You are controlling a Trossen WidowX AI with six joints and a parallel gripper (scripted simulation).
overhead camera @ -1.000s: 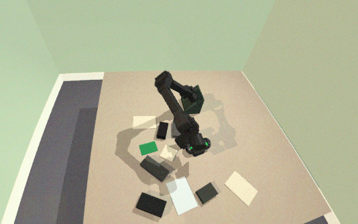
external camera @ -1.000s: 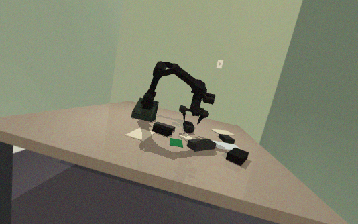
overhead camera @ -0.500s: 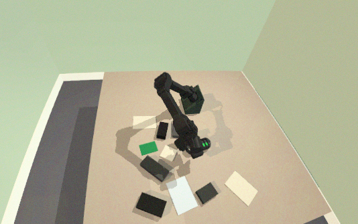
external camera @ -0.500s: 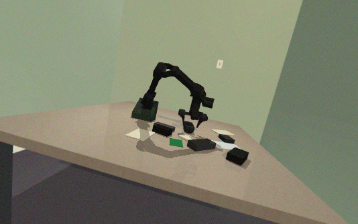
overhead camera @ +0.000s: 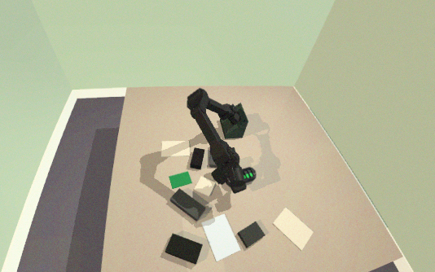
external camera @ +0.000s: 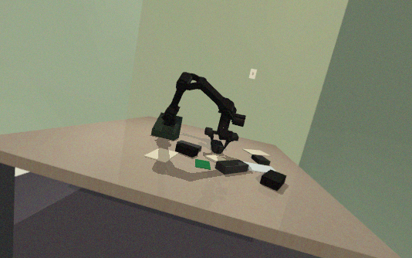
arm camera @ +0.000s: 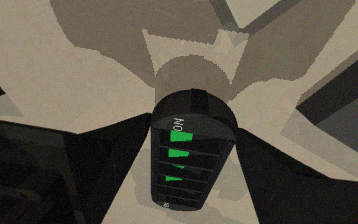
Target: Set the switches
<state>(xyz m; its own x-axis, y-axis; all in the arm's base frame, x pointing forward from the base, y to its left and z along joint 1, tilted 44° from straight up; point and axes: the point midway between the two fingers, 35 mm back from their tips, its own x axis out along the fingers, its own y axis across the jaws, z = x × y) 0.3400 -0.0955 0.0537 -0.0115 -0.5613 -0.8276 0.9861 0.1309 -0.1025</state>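
The dark grey controller unit (overhead camera: 248, 175) (external camera: 217, 147) (arm camera: 195, 160) lies on the bench under the arm, switches up. My gripper (external camera: 218, 147) (arm camera: 193, 125) points down and is shut on the unit, one fingertip against each long side near its far end in the wrist view. Green shows in the wrist view on the two switches nearest the ON mark, and a narrower green sliver on one farther along. The remaining switches look dark. The numbers are too dim to read. The label on the underside is hidden. The arm covers part of the unit in the top view.
A long dark module (overhead camera: 188, 204) (external camera: 231, 167), a cream block (overhead camera: 204, 186) and a green card (overhead camera: 180, 180) (external camera: 203, 164) lie beside the arm. A narrow black block (overhead camera: 197, 158) is near the arm's base. Two dark boxes (overhead camera: 183, 248) (overhead camera: 252, 234) flank a white sheet (overhead camera: 221, 237).
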